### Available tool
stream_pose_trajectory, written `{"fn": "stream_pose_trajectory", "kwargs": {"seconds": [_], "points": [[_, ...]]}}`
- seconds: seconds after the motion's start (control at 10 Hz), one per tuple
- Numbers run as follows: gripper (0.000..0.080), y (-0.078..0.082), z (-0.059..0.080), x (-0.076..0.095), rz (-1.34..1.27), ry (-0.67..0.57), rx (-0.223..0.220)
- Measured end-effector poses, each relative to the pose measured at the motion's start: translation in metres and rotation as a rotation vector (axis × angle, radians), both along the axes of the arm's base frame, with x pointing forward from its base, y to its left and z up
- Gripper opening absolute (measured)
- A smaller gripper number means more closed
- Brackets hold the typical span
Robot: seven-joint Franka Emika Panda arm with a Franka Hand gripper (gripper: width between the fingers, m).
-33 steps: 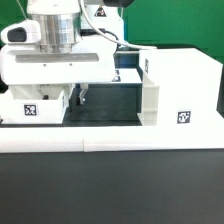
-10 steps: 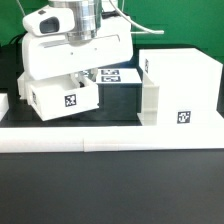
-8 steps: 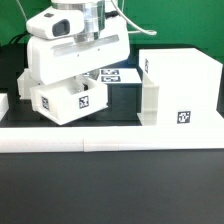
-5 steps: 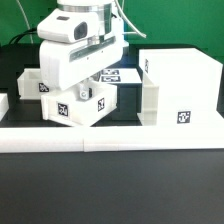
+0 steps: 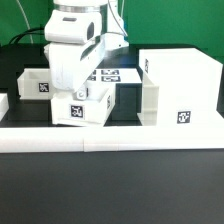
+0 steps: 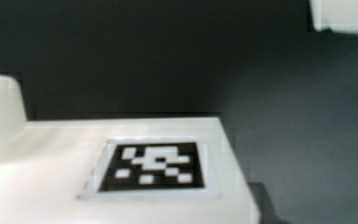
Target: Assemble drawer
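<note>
In the exterior view my gripper (image 5: 84,93) points down at the centre left and is shut on the wall of a small white drawer box (image 5: 92,110) that carries black-and-white tags. The box sits low over the black table, just to the left of the big white drawer housing (image 5: 182,82) and apart from it. The wrist view shows the box's white panel (image 6: 51,170) with a tag close under the camera. My fingertips are mostly hidden there.
The marker board (image 5: 118,74) lies behind the box, against the housing. A white ledge (image 5: 110,141) runs along the front of the table. A small white piece (image 5: 3,101) lies at the exterior view's far left. Another white part (image 6: 346,12) shows at the wrist view's corner.
The arm has carried the drawer box from the exterior view's left toward the centre, turned it and brought it down to the table beside the housing.
</note>
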State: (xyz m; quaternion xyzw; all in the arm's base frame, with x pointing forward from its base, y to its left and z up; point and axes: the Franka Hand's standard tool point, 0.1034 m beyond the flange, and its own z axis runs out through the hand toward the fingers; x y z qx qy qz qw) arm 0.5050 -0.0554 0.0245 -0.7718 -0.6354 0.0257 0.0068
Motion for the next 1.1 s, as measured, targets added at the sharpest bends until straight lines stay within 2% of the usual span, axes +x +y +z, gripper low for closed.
{"fn": "stream_pose_trajectory", "kwargs": {"seconds": [0.3, 0.6, 1.1], "points": [[0.0042, -0.001, 0.0, 0.004, 0.199, 0.003, -0.014], [0.0042, -0.002, -0.001, 0.006, 0.193, -0.027, -0.018], [0.0042, 0.015, 0.002, 0.018, 0.147, -0.023, -0.013]]}}
